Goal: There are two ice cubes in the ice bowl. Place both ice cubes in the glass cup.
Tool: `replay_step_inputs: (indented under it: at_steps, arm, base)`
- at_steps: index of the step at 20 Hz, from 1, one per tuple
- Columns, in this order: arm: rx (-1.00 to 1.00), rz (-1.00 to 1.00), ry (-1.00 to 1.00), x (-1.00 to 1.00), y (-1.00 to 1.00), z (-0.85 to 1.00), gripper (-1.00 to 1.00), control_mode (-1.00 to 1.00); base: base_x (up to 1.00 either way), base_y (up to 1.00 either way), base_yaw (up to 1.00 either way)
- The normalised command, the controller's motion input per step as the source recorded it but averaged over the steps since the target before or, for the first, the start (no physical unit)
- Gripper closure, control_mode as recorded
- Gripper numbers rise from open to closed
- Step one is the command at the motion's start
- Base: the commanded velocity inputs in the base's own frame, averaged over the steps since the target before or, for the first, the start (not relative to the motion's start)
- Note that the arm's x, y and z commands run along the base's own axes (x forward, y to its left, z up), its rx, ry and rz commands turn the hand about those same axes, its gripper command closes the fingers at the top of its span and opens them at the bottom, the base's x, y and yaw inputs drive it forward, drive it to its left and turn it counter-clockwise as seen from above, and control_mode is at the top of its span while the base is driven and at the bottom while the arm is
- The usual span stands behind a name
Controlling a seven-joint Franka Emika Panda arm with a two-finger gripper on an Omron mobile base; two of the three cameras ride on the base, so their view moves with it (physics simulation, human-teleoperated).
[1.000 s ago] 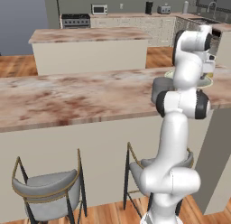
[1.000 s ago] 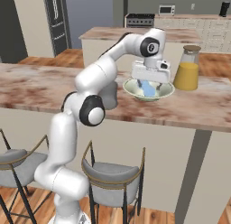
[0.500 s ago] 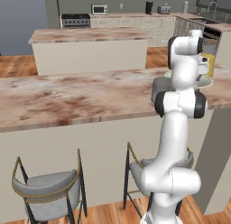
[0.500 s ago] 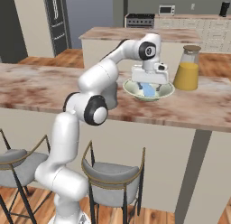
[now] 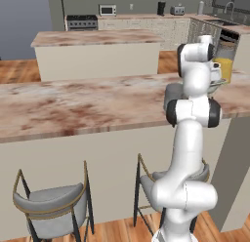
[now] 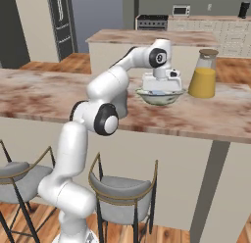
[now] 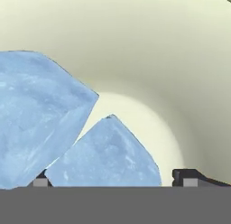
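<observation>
End effector (image 6: 161, 91) is lowered into the bowl (image 6: 160, 96) on the desk (image 6: 215, 114), its fingers apart; in the hand view the two tips stand at roughly 7 and 5 o'clock with one cube (image 7: 106, 156) lying between them, not visibly clamped. The second cube (image 7: 38, 114) sits at about 9 o'clock of that view, touching the first along one edge; both rest on the pale inner wall and floor of the bowl (image 7: 149, 51). In the right base view the bowl stands just beside the jug (image 6: 203, 74) of orange liquid, which is at its 3 o'clock. In the left base view the arm covers most of the bowl (image 5: 218, 83), with the jug (image 5: 224, 66) behind it. The cup is partly visible behind the arm, on the counter to the left of the bowl. Assessment: no part of the task is complete. Both cubes are still in the bowl, and neither is gripped. Outstanding work is to close on the nearer cube, lift it clear, carry it to the cup, release, then repeat for the other. The cubes touch, so closing on one may nudge its neighbour.
</observation>
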Motion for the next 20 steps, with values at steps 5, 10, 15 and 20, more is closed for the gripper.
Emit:
replay_step_inputs:
  at_steps: [5, 10, 15, 20]
  arm:
    - [-0.06, 0.0, 0.0, -0.22, 0.0, -0.23, 1.0, -1.0]
    - [0.0, 0.0, 0.0, -0.1, 0.0, 0.0, 1.0, -1.0]
    - [0.0, 0.0, -0.12, -0.42, 0.0, 0.37, 1.0, -1.0]
    - [0.0, 0.0, -0.26, -0.54, 0.01, 0.99, 1.0, -1.0]
  base:
    - [0.0, 0.0, 0.0]
    - [0.0, 0.0, 0.0]
    - [0.0, 0.0, 0.0]
    - [0.0, 0.0, 0.0]
